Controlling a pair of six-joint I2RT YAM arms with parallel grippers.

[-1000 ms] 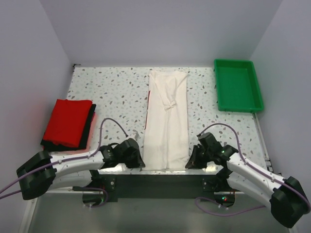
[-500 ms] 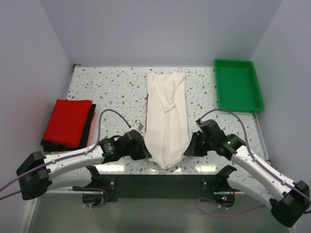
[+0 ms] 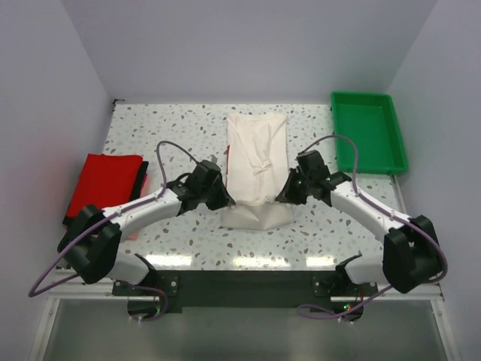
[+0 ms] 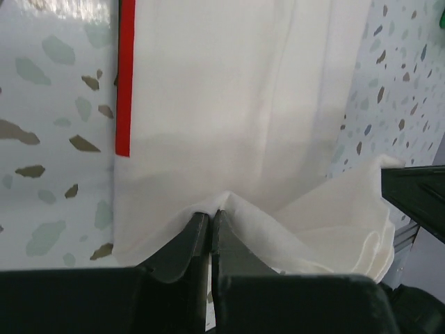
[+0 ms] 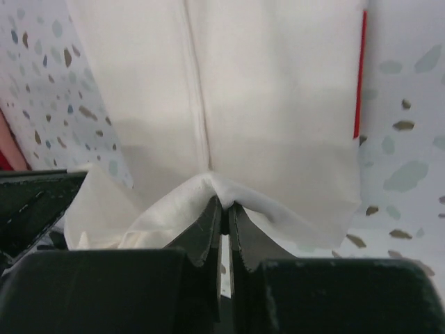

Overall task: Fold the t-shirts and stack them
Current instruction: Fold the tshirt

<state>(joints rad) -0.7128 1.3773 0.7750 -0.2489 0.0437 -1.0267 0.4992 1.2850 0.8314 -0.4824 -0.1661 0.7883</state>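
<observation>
Table (image 3: 180,131): cream shirt (image 3: 257,150), red stack (image 3: 105,188), tray (image 3: 368,131)

The top camera sits high at the near side and looks down on the whole table (image 3: 150,128). The left wrist camera looks steeply down along the left gripper (image 4: 210,221), very close over the cream shirt (image 4: 229,90). The right wrist camera does the same over the right gripper (image 5: 224,209), from the shirt's other side. All three views share the shirt's lifted end, and each wrist view catches the other gripper at its edge.
</observation>
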